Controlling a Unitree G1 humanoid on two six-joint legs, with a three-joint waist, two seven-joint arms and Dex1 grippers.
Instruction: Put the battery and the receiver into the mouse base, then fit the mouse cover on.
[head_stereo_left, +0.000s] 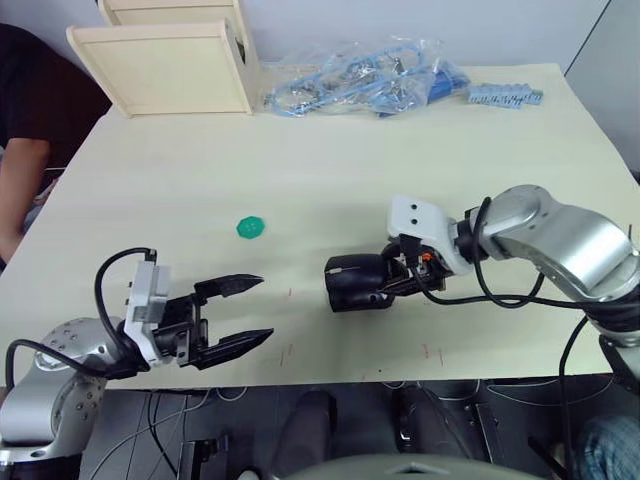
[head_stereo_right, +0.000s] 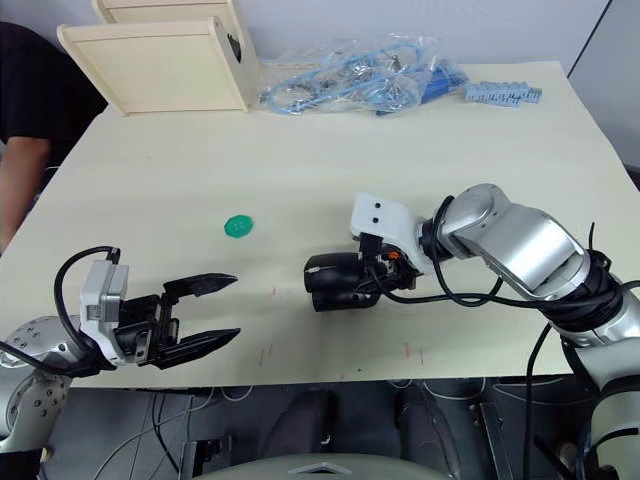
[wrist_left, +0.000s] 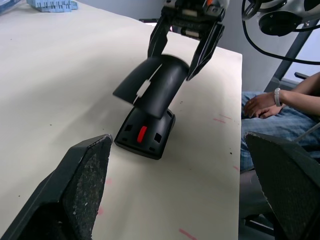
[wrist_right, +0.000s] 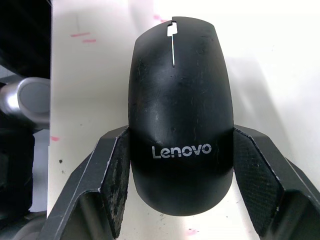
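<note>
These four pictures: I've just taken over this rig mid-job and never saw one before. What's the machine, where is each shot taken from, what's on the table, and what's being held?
It is a humanoid robot with two arms, each ending in a two-fingered tool. Two pictures come from cameras on its head, looking down over the table; the other two come from a camera on each wrist. The right tool is shut on the mouse cover, holding it tilted above the mouse base, front end tipped down and not yet seated. The left tool is open and holds nothing. Also on the table are a green disc, a wooden box, a plastic bag of blue parts and a blue block. A person's arm shows at the table's edge.
</note>
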